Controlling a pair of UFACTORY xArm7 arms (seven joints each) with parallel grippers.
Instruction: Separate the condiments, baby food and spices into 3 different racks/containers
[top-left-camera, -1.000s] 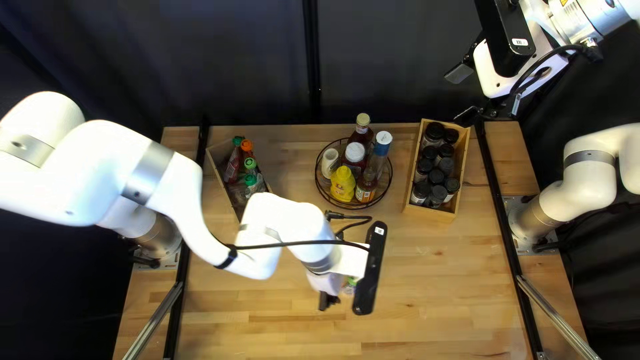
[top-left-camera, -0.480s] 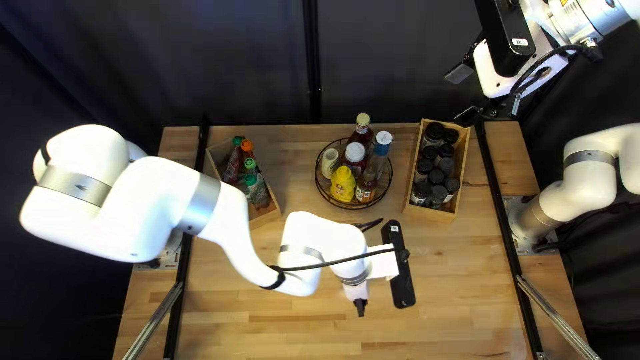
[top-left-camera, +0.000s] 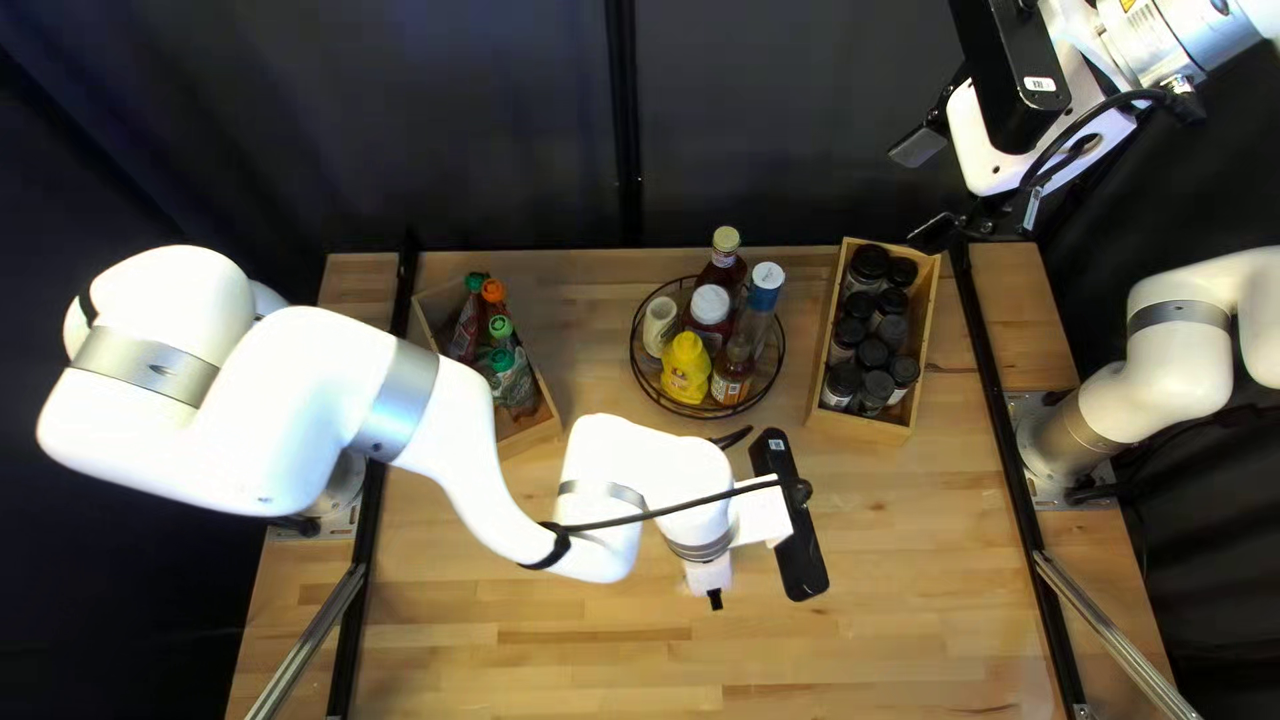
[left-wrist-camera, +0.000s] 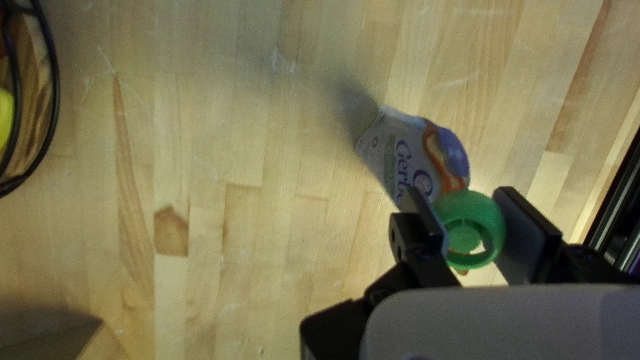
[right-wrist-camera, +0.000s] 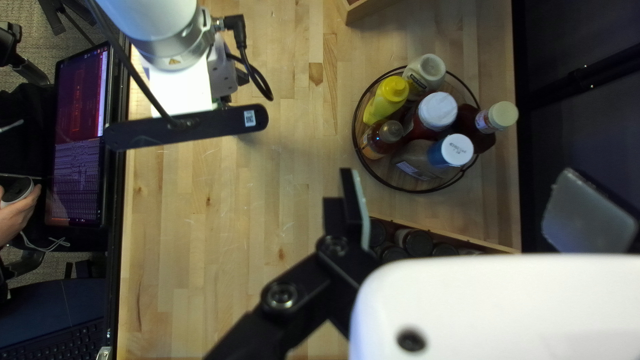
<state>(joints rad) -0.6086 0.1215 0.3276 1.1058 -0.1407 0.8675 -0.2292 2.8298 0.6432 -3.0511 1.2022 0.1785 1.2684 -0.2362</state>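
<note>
My left gripper is over the table's front half. In its wrist view, the left gripper is shut on the green cap of a baby food pouch; contact with the table cannot be told. A wooden box holds green- and orange-capped containers. The round wire rack carries condiment bottles. Black-lidded spice jars fill the other wooden box. High at the back right, my right gripper is raised; in its wrist view the right gripper stands open and empty.
My left arm reaches across the left of the table, close to the capped containers' box. Dark curtains hang behind. Beyond the table's near edge are a screen and a person's hand.
My left arm's gripper has shifted to the right, mostly in the first half second, then slightly back toward the far side. More of the left box is uncovered. The right arm stays still.
</note>
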